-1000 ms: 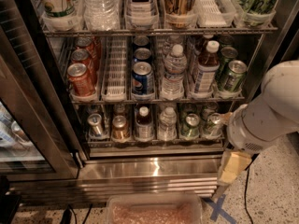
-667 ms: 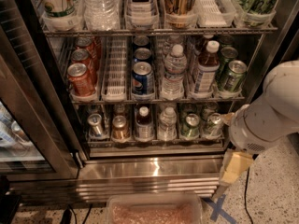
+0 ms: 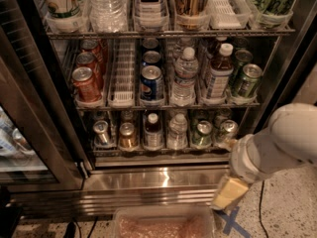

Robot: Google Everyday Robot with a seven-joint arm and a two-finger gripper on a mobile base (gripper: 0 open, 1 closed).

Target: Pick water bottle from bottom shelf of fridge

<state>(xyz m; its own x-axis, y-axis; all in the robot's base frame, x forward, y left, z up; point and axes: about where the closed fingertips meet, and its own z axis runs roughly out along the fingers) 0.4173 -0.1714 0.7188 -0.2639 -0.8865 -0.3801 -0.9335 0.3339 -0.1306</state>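
Note:
The water bottle (image 3: pixel 177 131), clear and ribbed with a white cap, stands on the bottom shelf (image 3: pixel 163 151) of the fridge (image 3: pixel 148 182), in a lane right of centre. A white-capped bottle of dark liquid (image 3: pixel 152 131) stands just left of it, and a green can (image 3: pixel 202 134) just right. My gripper (image 3: pixel 229 194) shows as a pale yellowish end on the white arm (image 3: pixel 282 143). It hangs low at the right, outside the fridge, in front of the steel base. It is below and to the right of the water bottle and touches nothing.
The middle rack holds red cans (image 3: pixel 86 83), blue cans (image 3: pixel 151 82), another clear bottle (image 3: pixel 185 76), a labelled dark bottle (image 3: pixel 218 76) and green cans (image 3: pixel 246 81). The glass door (image 3: pixel 29 133) stands open at the left. A clear bin (image 3: pixel 163 224) and a blue tape cross (image 3: pixel 231 222) are on the floor.
The arm and gripper have dropped lower and shifted a little left in front of the fridge base. The bottles and cans have not moved.

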